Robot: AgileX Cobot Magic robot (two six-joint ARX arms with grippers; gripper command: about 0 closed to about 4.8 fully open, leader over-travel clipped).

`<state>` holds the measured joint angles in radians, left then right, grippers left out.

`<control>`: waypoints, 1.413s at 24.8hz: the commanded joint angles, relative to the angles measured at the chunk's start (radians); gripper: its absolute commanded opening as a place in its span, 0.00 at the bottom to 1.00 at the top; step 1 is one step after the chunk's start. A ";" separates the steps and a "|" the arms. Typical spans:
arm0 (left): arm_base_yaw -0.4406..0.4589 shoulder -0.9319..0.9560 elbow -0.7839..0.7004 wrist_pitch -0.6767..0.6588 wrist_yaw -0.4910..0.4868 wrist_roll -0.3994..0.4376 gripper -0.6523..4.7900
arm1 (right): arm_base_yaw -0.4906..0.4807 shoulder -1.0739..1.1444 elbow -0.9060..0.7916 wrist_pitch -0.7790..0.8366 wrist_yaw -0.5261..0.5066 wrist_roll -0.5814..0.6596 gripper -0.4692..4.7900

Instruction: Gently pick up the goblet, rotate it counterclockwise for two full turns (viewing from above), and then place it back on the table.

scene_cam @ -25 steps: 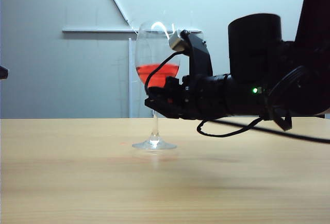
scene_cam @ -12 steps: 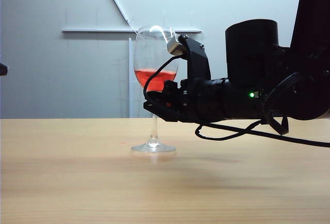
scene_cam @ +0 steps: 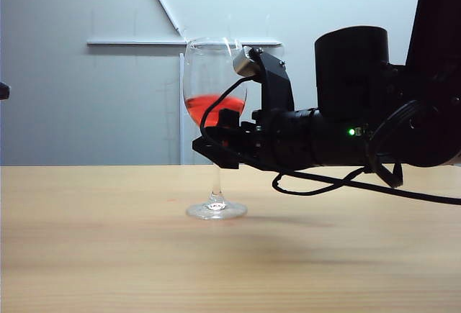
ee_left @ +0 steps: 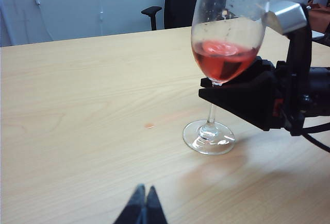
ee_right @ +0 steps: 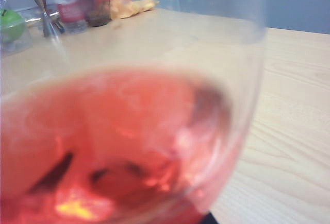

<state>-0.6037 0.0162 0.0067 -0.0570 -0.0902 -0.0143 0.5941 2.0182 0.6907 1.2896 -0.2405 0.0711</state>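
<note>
The goblet [scene_cam: 214,90] is a tall clear glass with red-orange liquid in its bowl. Its round foot rests on the beige wood-grain table [scene_cam: 108,255]. My right gripper [scene_cam: 216,151] reaches in level from the right, just under the bowl, with its black jaws parted on either side of the thin stem. In the left wrist view the goblet [ee_left: 229,33] stands upright with the right gripper [ee_left: 216,92] at its stem. In the right wrist view the bowl of the goblet [ee_right: 129,131] fills most of the frame and hides the jaws. My left gripper [ee_left: 145,203] is shut and empty, well short of the goblet.
At the far end of the table stand a green apple [ee_right: 10,26], a bottle [ee_right: 69,7], a dark cup [ee_right: 98,7] and a metal jigger [ee_right: 41,2], with crumpled cloth [ee_right: 126,2] beside them. A small orange spot [ee_left: 149,126] marks the table near the goblet's foot.
The goblet has come down slightly and its foot now sits on the table. The right gripper's jaws have spread apart around the stem. The left arm has stayed put.
</note>
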 commanded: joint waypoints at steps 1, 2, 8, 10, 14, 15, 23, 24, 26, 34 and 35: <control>-0.001 0.001 0.002 0.010 0.000 0.006 0.11 | 0.001 -0.011 -0.010 0.023 -0.006 -0.001 0.45; -0.001 0.001 0.002 0.010 0.000 0.006 0.11 | 0.001 -0.011 -0.015 0.023 -0.006 0.000 0.46; 0.000 0.000 0.002 0.009 0.000 0.006 0.11 | 0.001 -0.055 -0.088 0.024 -0.002 -0.001 0.52; 0.000 0.000 0.002 0.009 0.000 0.006 0.11 | 0.000 -0.091 -0.123 0.023 0.006 -0.002 0.52; 0.073 -0.002 0.003 0.009 0.008 0.006 0.11 | 0.000 -0.282 -0.262 -0.061 0.111 -0.032 0.52; 0.102 -0.003 0.003 0.009 0.009 0.006 0.11 | 0.000 -0.327 -0.282 -0.101 0.113 -0.041 0.52; 0.488 -0.011 0.002 0.009 -0.003 0.006 0.11 | 0.002 -0.725 -0.333 -0.528 0.176 -0.049 0.30; 0.519 -0.011 0.002 0.009 -0.003 0.006 0.11 | 0.002 -0.765 -0.333 -0.563 0.176 -0.049 0.24; 0.599 -0.011 0.002 0.009 -0.003 0.006 0.11 | 0.002 -0.901 -0.333 -0.672 0.192 -0.050 0.11; 0.604 -0.010 0.002 0.009 0.000 0.006 0.11 | 0.002 -1.166 -0.333 -0.852 0.262 -0.049 0.08; 0.604 -0.010 0.002 0.009 0.000 0.006 0.11 | 0.002 -1.173 -0.333 -0.849 0.261 -0.049 0.08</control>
<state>0.0002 0.0055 0.0067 -0.0570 -0.0925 -0.0139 0.5957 0.8543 0.3527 0.4164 0.0189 0.0250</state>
